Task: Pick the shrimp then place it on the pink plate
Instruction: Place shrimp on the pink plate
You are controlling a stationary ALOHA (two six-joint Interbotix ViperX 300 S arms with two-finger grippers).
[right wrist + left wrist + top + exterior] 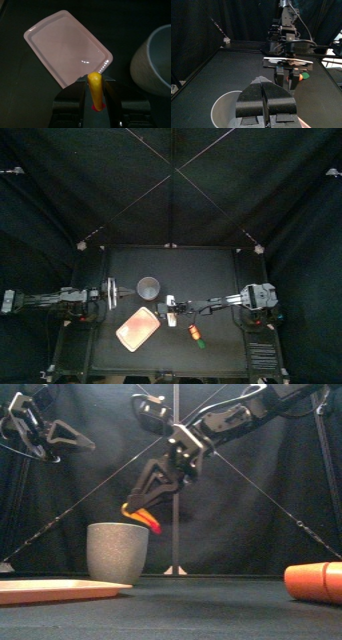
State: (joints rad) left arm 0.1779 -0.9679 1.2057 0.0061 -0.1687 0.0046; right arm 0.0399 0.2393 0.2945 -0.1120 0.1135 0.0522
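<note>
- Gripping the shrimp (144, 519), the right hand (144, 506) has its two black jaws closed narrowly on it. The arm slants down from the upper right, and the hand is held in the air clear of the counter (214, 268).
- Shrimp: a slim, curved toy with a smooth, glossy surface, yellow-orange along the body and red at one end. We see it pinched between the jaws with its free end poking out. It hangs higher than the cup's rim, near the plate's right edge. We cannot tell whether it is over the plate or just beside it.
- Pink plate (138, 331): a flat oblong tray with rounded corners and a low raised lip, smooth with a slight sheen. It lies bare at the counter's front left, turned at an angle.
- Grey cup (118, 552): tall and round with straight, speckled matt walls. It stands upright behind the plate and apart from it.
- Orange toy (315, 581): a smooth, rounded piece with a green end, lying on its side on the counter to the right of the plate, well apart from the cup.
- Left hand (266, 102): its jaws are pressed together with nothing between them. We find it raised at the left, near the cup.
- Counter: flat, black and matt.
</note>
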